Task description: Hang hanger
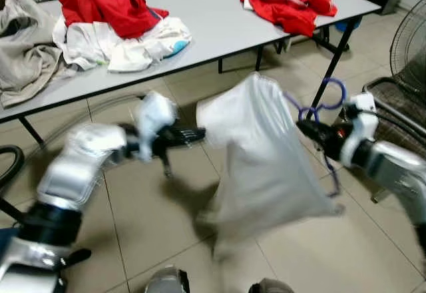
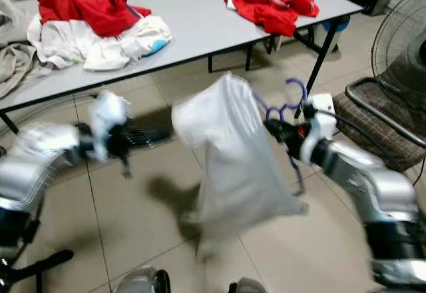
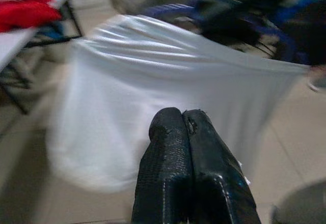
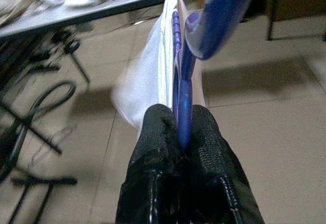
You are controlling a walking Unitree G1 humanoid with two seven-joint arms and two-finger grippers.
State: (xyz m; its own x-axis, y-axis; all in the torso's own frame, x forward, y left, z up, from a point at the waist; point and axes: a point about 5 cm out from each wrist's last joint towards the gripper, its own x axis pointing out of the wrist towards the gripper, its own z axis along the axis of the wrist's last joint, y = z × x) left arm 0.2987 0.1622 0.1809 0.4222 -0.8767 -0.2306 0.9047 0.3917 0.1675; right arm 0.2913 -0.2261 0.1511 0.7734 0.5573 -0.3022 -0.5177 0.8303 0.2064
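Your right gripper point(image 2: 274, 130) clamps the blue plastic hanger point(image 2: 283, 110) carrying a white shirt point(image 2: 229, 153). Your left gripper point(image 1: 193, 133), fingers together, holds nothing. A swing could slide the shirt off.

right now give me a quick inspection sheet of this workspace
surface: long grey folding table, beige tiled floor
job's things: white garment on a blue plastic hanger, held in the air
clutter: red jacket, red top, white clothes and a grey garment on the table
grippers: right end effector shut on the hanger; left end effector shut, pointing at the garment
cables: black cable on the floor
surroundings: standing fan, checked chair
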